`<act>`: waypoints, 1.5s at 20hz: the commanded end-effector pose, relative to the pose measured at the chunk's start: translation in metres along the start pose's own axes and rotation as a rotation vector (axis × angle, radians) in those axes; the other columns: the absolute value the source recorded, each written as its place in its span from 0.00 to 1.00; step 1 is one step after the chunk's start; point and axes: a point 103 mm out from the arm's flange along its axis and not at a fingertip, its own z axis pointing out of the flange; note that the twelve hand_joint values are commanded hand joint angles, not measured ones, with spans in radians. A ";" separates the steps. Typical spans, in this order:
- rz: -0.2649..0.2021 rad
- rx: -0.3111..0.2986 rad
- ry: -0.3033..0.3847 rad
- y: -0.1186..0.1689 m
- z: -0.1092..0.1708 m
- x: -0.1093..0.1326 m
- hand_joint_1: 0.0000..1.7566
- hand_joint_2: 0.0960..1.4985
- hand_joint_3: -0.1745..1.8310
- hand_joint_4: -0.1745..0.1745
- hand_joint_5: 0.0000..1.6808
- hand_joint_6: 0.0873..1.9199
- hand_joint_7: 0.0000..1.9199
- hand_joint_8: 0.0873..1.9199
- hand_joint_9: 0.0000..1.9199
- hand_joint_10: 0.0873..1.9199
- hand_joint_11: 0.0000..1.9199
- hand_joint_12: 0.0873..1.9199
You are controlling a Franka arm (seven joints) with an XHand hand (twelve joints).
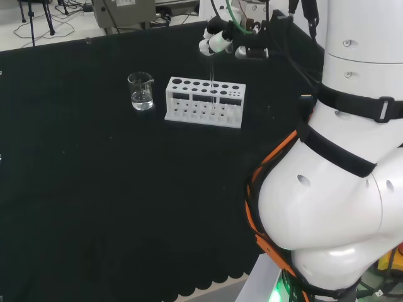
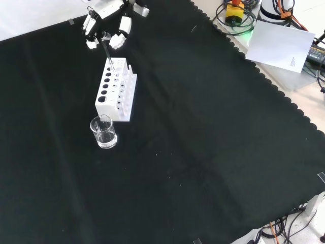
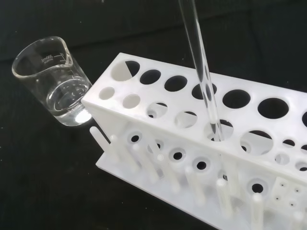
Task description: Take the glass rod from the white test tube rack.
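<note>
Black cloth [image 1: 94,207] with a scalloped near edge covers the bench. In the head view the white test tube rack [image 1: 204,102] stands far on it, a clear glass beaker [image 1: 141,91] just to its left. The hand [image 1: 220,41] hangs above the rack, fingers curled and pinching the top of the glass rod [image 3: 204,81], whose lower end sits in a rack hole. Beyond the far edge lie cables and a grey box [image 1: 124,9].
</note>
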 end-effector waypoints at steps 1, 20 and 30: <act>-0.013 -0.006 -0.002 0.000 0.001 -0.002 0.45 0.55 0.38 0.00 0.26 0.41 0.46 0.57 0.65 0.63 0.30 0.72; -0.031 -0.047 -0.117 0.004 -0.004 0.024 0.66 0.60 0.30 0.00 0.50 0.53 0.55 0.55 0.83 0.56 0.56 0.64; -0.018 -0.227 -0.181 -0.008 -0.029 0.034 0.71 0.54 0.30 0.00 0.63 0.39 0.63 0.57 0.86 0.54 0.68 0.49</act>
